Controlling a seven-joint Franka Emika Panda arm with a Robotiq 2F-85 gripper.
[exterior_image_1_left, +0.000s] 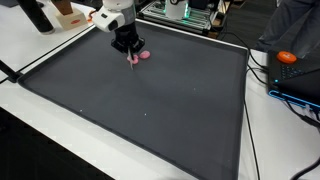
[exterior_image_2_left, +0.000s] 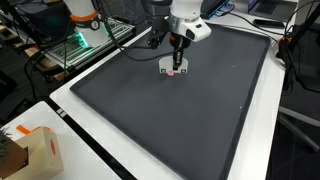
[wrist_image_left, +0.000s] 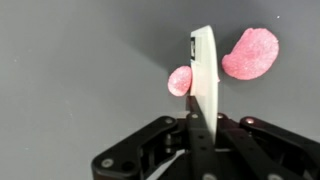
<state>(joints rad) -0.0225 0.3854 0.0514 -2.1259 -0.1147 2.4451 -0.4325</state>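
**White scraper plate in the pincer, a pink lump on either side of it**

Starting nearest my wrist camera, the pincer (wrist_image_left: 200, 125) is closed down to a narrow gap and clamps the lower end of a thin but broad white scraper plate. The plate runs straight out from the fingers, so it stands up the middle of the wrist view. There is a small dark mark near its far end.

Everything I care about sits relative to that plate. A small pink lump (wrist_image_left: 180, 81) peeks out from one face of the plate, about halfway along it, and is partly hidden behind it. I cannot tell whether the two touch. A larger pink lump (wrist_image_left: 250, 52), bean-shaped, lies off the plate's opposite face, near the tip but apart from it. The plate therefore points into the gap between the two lumps, with the small one closer.

In an exterior view the pincer (exterior_image_1_left: 128, 47) hangs low, with the plate pointing down and the pink lumps (exterior_image_1_left: 145, 55) just beside its tip. All of this rests on a dark mat (exterior_image_1_left: 150, 100) spread over the white surface (exterior_image_1_left: 25, 110). Farthest from the plate, well off the mat, sits an orange object (exterior_image_1_left: 287, 57).
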